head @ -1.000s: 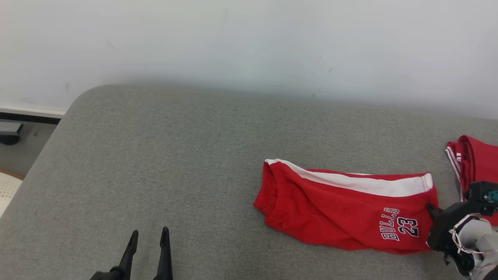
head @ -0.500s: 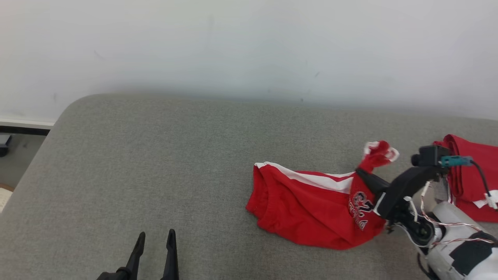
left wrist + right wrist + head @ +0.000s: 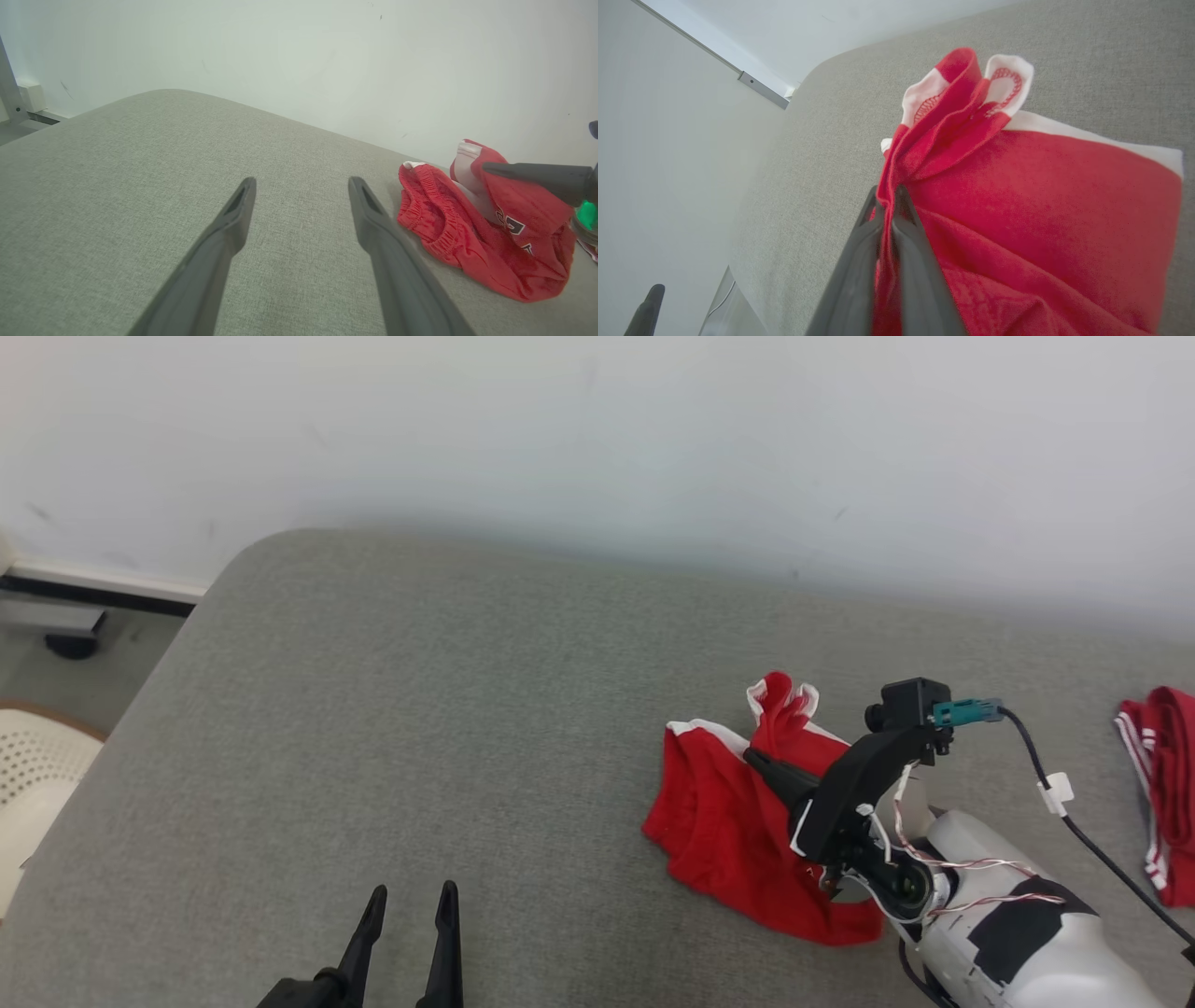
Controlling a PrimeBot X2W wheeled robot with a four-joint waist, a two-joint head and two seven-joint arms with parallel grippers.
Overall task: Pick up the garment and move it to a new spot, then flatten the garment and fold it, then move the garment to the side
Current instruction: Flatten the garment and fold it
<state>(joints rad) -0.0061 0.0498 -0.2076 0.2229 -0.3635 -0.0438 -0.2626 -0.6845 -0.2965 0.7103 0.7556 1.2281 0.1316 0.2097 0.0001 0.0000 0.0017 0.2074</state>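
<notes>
The garment (image 3: 719, 821) is a pair of red shorts with white trim, lying bunched on the grey cushion (image 3: 467, 709). My right gripper (image 3: 758, 763) is shut on the garment's hem, lifting it up and leftward over the rest; the pinched cloth (image 3: 952, 93) sticks up past the shut fingers (image 3: 889, 205). The left wrist view shows the garment (image 3: 472, 228) at the right with the right gripper's dark fingers (image 3: 528, 172) reaching in. My left gripper (image 3: 408, 901) hangs open over bare cushion at the lower left, well apart from the garment, nothing between its fingers (image 3: 238, 205).
A second red item with white stripes (image 3: 1162, 784) lies at the cushion's right edge. A white wall (image 3: 597, 429) stands behind the cushion. Off the left edge are the floor and a pale perforated object (image 3: 33, 775). The right arm's cable (image 3: 1055, 784) arcs above the cushion.
The right gripper has pulled the garment's right end up and leftward, folding it over the waistband half. The head camera has shifted. The left gripper stays open.
</notes>
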